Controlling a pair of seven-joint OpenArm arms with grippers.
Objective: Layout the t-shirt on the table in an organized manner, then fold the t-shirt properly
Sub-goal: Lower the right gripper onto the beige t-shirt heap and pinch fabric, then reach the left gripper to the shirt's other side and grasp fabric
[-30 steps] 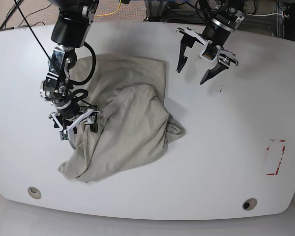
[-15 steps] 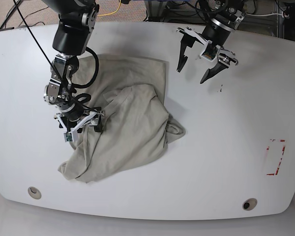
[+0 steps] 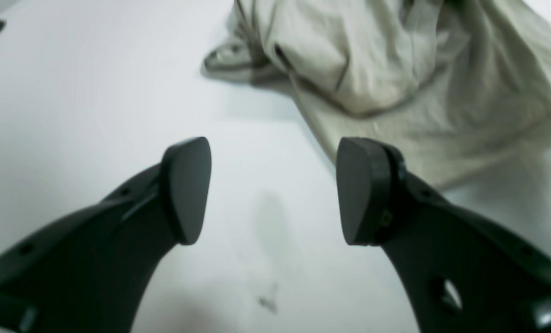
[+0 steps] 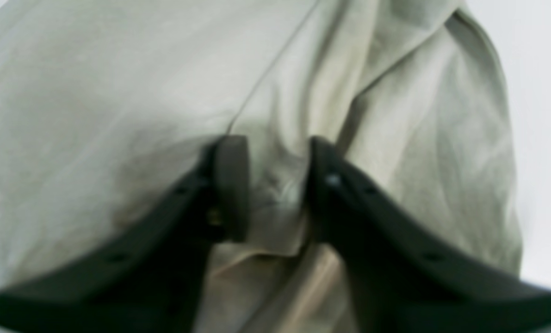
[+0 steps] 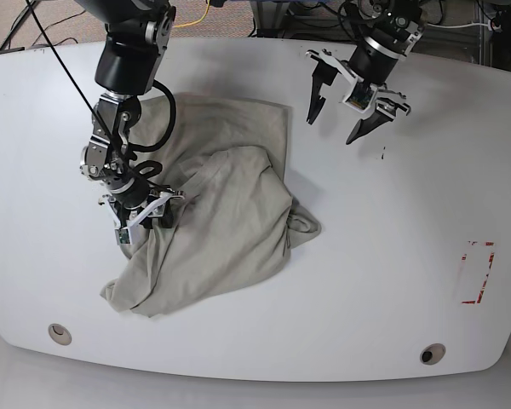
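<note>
Right pincer (image 4: 275, 185) seemingly pinching the t-shirt (image 5: 230, 213); left pincer (image 3: 273, 189) spread.

Base view: high above the table (image 5: 392, 281), looking almost straight down; takes in the whole top and both arms.

Left wrist view: behind the left gripper (image 3: 273, 189), well above the table (image 3: 71, 115), facing out between 2 dark fingers (image 3: 187, 185) toward the shirt (image 3: 395, 83) some way ahead.

Right wrist view: same mounting on the right gripper (image 4: 275, 185), very close, blurred; shirt (image 4: 118, 115) fills nearly the frame.

Shared: all 3 views take in the shirt (image 5: 230, 213); base also shows both grippers (image 5: 145, 217) (image 5: 351, 106).
</note>
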